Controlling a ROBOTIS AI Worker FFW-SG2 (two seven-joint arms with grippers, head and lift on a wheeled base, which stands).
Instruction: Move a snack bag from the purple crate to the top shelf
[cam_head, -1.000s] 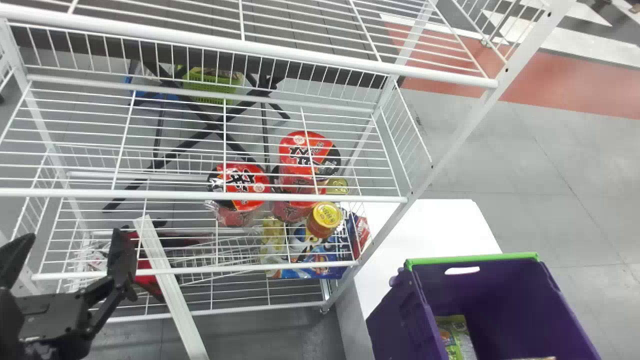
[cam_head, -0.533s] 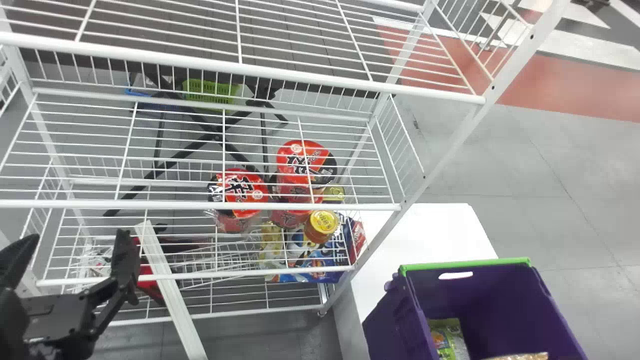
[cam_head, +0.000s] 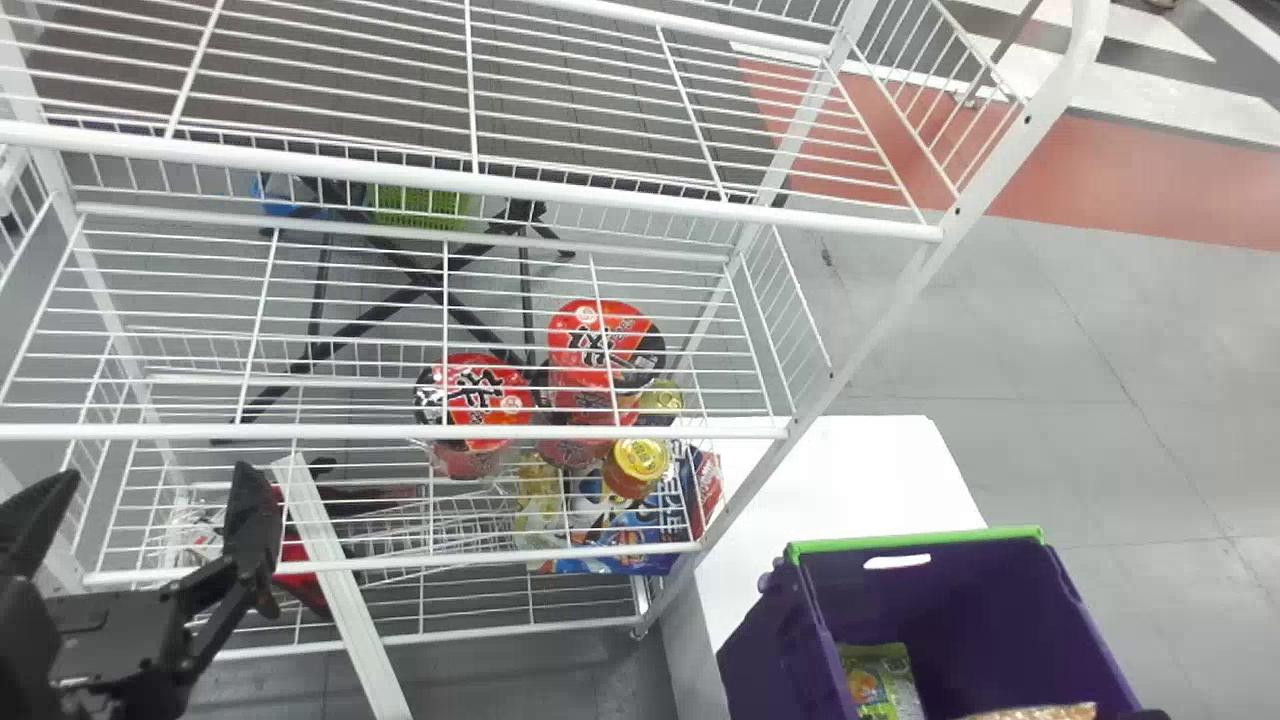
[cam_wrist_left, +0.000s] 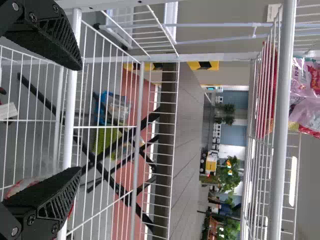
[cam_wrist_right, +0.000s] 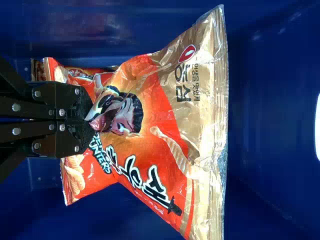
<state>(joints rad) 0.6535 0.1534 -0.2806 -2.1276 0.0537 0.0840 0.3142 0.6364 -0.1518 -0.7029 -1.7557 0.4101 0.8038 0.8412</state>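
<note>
My left gripper (cam_head: 157, 470) stands open in front of the rack's left part; in the left wrist view the same gripper (cam_wrist_left: 80, 119) has nothing between its fingers. Down at the right, the purple crate (cam_head: 755, 660) holds a green-yellow bag (cam_head: 880, 685), and the tan edge of a snack bag (cam_head: 1040, 712) shows at the bottom border. In the right wrist view my right gripper (cam_wrist_right: 90, 120) is shut on the orange and gold snack bag (cam_wrist_right: 165, 110), pinching its printed front, with crate walls around. The uppermost shelf visible in the head view (cam_head: 480, 180) is white wire.
Red noodle packs (cam_head: 475, 395), a yellow-lidded jar (cam_head: 638, 462) and a blue package (cam_head: 640, 530) sit on lower rack levels. The crate stands by a white surface (cam_head: 830, 500). In the left wrist view, pink bags (cam_wrist_left: 304, 92) lie beyond a shelf rail.
The head view has shifted, so the rack's shelves appear lower and the crate farther left and lower. More of the snack bag's tan edge shows. The left gripper stays almost where it was, open.
</note>
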